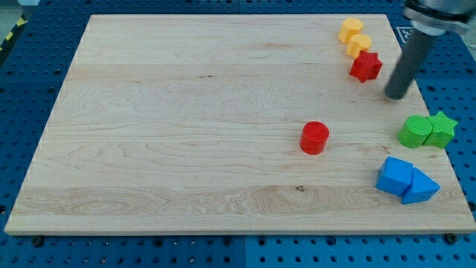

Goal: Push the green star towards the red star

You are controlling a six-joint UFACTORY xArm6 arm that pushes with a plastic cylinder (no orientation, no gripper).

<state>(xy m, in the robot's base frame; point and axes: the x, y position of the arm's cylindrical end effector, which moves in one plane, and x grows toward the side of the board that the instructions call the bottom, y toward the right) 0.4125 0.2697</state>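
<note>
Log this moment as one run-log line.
tip: right of red star, above green star, touching neither | green star: against green block | push: not begun

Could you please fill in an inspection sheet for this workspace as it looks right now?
Surface: wooden board, flat.
Job's things: green star at the view's right edge, touching a green block; red star above, beside two yellow blocks.
Clutter: red cylinder near the middle; two blue blocks at the view's bottom right.
Grippers: none; my tip sits between the stars, touching neither.
Cables: nothing seen.
Surroundings: blue perforated table.
</note>
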